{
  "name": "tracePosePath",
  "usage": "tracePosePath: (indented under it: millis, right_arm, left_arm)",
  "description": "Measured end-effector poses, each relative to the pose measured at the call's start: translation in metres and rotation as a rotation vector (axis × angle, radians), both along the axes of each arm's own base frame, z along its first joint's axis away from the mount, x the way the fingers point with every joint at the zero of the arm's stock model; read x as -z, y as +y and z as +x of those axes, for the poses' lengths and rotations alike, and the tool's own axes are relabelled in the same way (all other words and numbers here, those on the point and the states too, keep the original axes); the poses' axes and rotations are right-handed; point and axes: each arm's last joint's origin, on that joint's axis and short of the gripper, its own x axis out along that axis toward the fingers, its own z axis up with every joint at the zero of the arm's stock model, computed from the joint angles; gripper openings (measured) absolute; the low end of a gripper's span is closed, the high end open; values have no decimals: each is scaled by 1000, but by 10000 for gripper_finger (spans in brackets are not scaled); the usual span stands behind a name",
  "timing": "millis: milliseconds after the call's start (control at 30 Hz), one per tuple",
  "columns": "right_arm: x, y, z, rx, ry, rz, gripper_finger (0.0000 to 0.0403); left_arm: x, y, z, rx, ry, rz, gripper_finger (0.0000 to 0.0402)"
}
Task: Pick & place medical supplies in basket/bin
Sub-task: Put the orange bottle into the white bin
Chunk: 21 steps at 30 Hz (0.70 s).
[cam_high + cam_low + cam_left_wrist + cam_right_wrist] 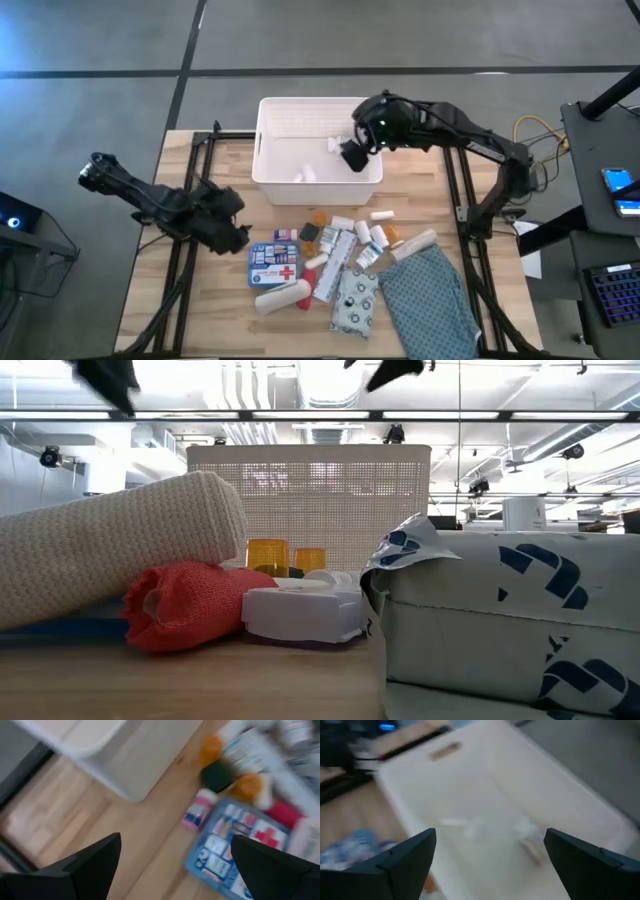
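Evidently a drop had just been made: the white basket (270, 170) sat at upper centre of the high view, a few small items inside, the right gripper (352, 152) over it, fingers wide and empty. The left gripper (232, 228), also wide and empty, hung at centre left beside the blue first-aid box (274, 265). The remaining supplies (350, 245) lay below the basket, so the next move looked like a pick from that pile.

The basket (270, 150) is white, its walls a fine perforated lattice in the low view. The first-aid box (274, 265) is blue with a red cross. A cloth (430, 295) is teal with a small repeating pattern. A pouch (354, 300) is white with dark speckled print. Two vials (267, 556) are orange. One roll (185, 605) is red knit, another roll (120, 545) cream knit. The desk (220, 300) is pale wood. Both arms are black.
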Motion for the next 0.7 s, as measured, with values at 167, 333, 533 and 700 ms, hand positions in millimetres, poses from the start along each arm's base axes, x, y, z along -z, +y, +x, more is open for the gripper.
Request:
tracePosePath:
  millis: [167,333,533,700]
  right_arm:
    - [-5,21,-26,217,100,-14,359]
    - [-3,30,-48,391,96,90,359]
    - [1,34,-66,402,109,82,359]
    - [3,30,-79,391,154,21,359]
  left_arm:
    - [39,-11,23,-76,-189,-123,352]
    - [69,-21,63,-119,-468,-255,352]
    - [94,-9,109,-268,-415,-278,352]
    - [90,-3,157,-349,-329,-215,352]
